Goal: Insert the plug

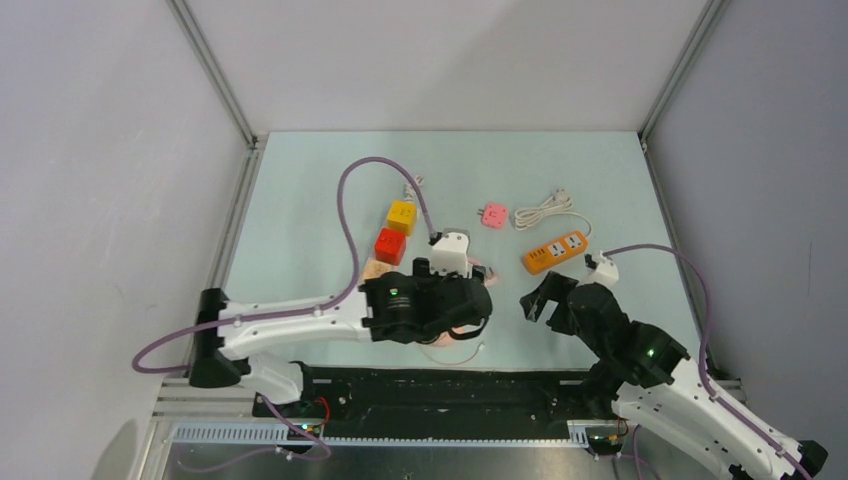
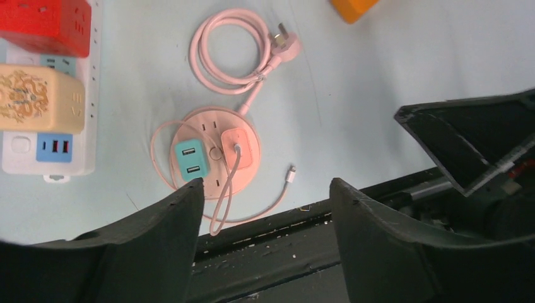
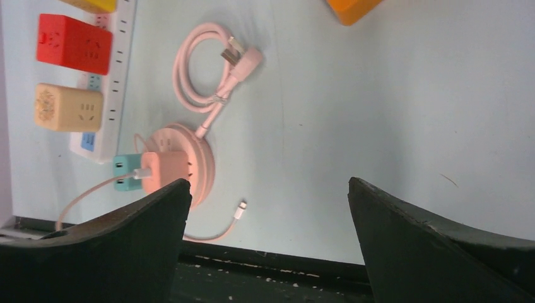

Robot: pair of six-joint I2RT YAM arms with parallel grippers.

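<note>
Power strips: three (white (image 2: 63, 165), orange (image 1: 555, 251), round pink (image 2: 205, 123)). Cube adapters: three (red (image 2: 44, 25), beige (image 2: 38, 98), yellow (image 1: 402, 216)). USB chargers: two (teal (image 2: 191, 160), salmon (image 2: 238, 147)).

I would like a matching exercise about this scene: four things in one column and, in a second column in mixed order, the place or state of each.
Things:
1. teal charger
2. red cube
3. pink wall plug
4. left claw

Places or states:
A. lying free on the table, at the end of a coiled cord
B. open, holding nothing
C. seated on the white power strip
D. seated in the round pink socket hub

Pairs: 1-D, 2-C, 3-A, 4-B
</note>
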